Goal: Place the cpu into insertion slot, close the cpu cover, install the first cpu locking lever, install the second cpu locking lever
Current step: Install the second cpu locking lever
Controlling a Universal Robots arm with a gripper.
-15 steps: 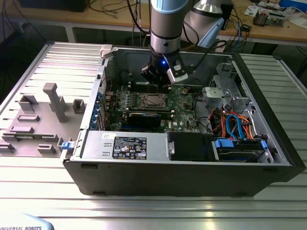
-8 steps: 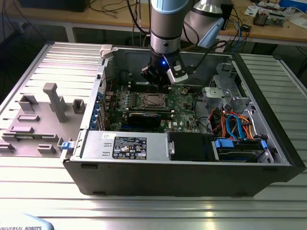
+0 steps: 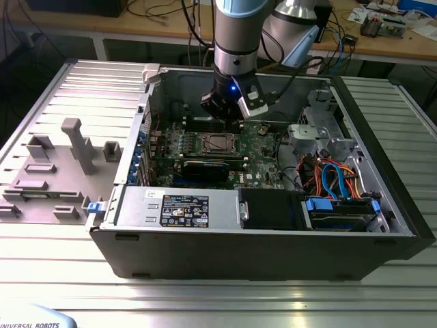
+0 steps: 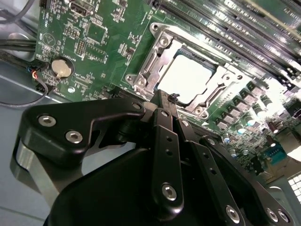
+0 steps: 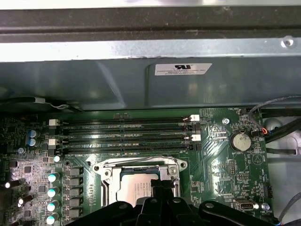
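Note:
The cpu (image 4: 188, 77) lies in the insertion slot (image 4: 137, 81), its silver top showing through the window of the cpu cover (image 4: 157, 51), which lies flat over it. In the first wrist view the cpu (image 5: 134, 188) and cpu cover (image 5: 141, 165) sit just beyond my fingertips. My gripper (image 4: 169, 97) hangs just above the socket's near edge, its black fingers shut together with nothing visible between them. In the exterior view the gripper (image 3: 229, 121) hovers inside the open computer case, above and slightly behind the socket (image 3: 218, 143).
Memory slots (image 5: 127, 132) run behind the socket, with the case wall (image 5: 141, 70) beyond. A coin battery (image 4: 61, 67) and cables lie to one side. A black graphics card (image 3: 205, 169), power supply (image 3: 177, 205) and drive cables (image 3: 334, 174) fill the case. Grey fixtures (image 3: 75, 147) stand outside.

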